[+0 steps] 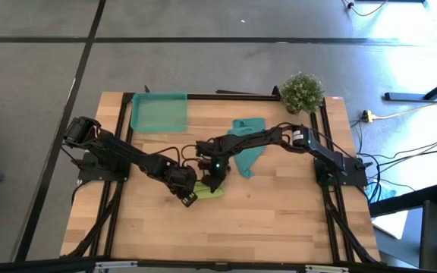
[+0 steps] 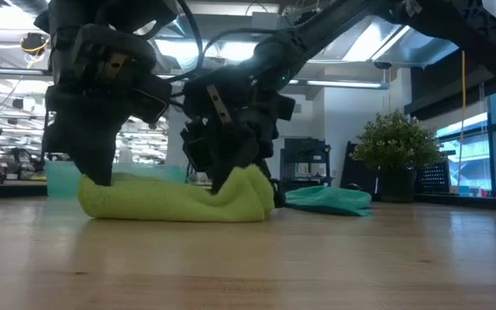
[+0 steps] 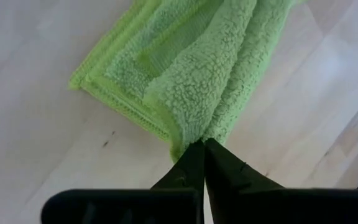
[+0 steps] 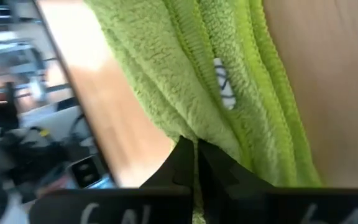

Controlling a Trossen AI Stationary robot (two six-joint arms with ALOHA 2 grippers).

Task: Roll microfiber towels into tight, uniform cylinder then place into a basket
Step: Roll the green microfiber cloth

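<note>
The lime-green microfiber towel (image 2: pixel 175 200) lies in a thick, loosely rolled strip on the wooden table (image 1: pixel 279 220), near its middle. My left gripper (image 2: pixel 102 178) is shut on the strip's left end and my right gripper (image 2: pixel 222 185) on its right end, both slanting down. The right end humps up slightly. The teal towel (image 1: pixel 247 145) lies crumpled on the table behind, under the right arm. The basket (image 1: pixel 159 111) stands at the far left. My left gripper pinches a bunched fold of several layers at the green towel's end (image 3: pixel 199 132) between its two fingertips, slanting down from above. The towel stretches away from the fingers and rests on the table. My right gripper pinches bunched folds at the other end (image 4: pixel 188 127), near the white label (image 4: pixel 224 82), slanting down. That end is raised a little (image 2: pixel 250 176); the rest lies on the table.
A potted plant (image 1: pixel 302 92) stands at the table's far right corner. The two arms meet closely over the table's middle. Bare wood lies toward the near edge (image 1: pixel 226 239).
</note>
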